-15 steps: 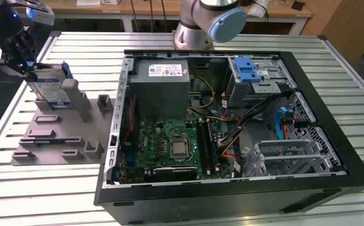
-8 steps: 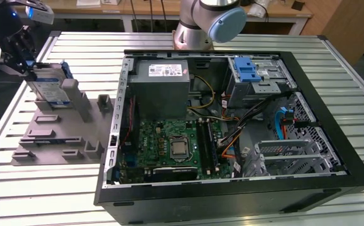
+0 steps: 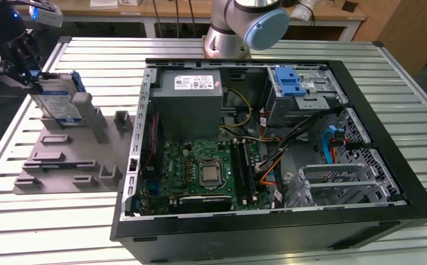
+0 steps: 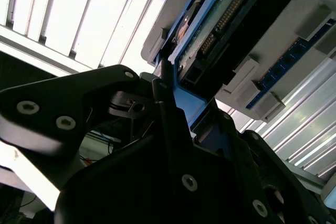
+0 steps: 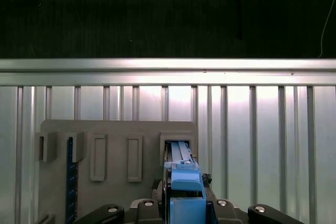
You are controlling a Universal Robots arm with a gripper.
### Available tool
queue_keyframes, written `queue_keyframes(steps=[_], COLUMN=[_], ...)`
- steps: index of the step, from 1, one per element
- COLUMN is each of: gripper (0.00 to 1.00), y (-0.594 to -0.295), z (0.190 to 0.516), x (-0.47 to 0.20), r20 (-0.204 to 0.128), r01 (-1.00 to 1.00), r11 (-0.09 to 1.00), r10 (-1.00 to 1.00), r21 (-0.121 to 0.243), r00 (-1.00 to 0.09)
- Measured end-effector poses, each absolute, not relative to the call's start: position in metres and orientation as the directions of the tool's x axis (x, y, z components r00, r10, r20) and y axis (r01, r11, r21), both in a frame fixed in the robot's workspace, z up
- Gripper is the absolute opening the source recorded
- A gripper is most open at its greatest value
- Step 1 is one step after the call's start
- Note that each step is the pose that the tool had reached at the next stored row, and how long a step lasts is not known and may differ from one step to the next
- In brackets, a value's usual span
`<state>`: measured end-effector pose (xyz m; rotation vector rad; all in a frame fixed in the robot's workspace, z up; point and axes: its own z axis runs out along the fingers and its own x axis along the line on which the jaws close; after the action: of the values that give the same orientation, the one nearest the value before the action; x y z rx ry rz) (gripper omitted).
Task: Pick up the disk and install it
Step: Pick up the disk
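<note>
The tool [image 3: 30, 77] grips the one disk [image 3: 57, 102] by its blue rail, upright in a slot of the single grey holder [image 3: 66, 163] on the desk [image 3: 36, 232]. A straight pull along the slot, with a square grip, should keep the rails from binding. Beyond sits one open case [image 3: 272, 234] with one blue-latched cage [image 3: 316, 99].

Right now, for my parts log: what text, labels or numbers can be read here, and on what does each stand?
Label on the disk: print is there, too small to read.
White sticker on the power-supply box: print is there, too blurred to read.
No quotable text reads clearly anywhere.
</note>
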<state>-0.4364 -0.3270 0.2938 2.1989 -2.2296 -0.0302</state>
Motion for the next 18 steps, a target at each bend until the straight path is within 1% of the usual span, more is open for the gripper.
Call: queue_keyframes(steps=[18], gripper=[0.36], y=[-0.327], z=[0.299], x=[-0.4364], r20=[-0.007], r01=[-1.0], r11=[0.014], r10=[-1.0], r21=[0.021], r00=[-0.014])
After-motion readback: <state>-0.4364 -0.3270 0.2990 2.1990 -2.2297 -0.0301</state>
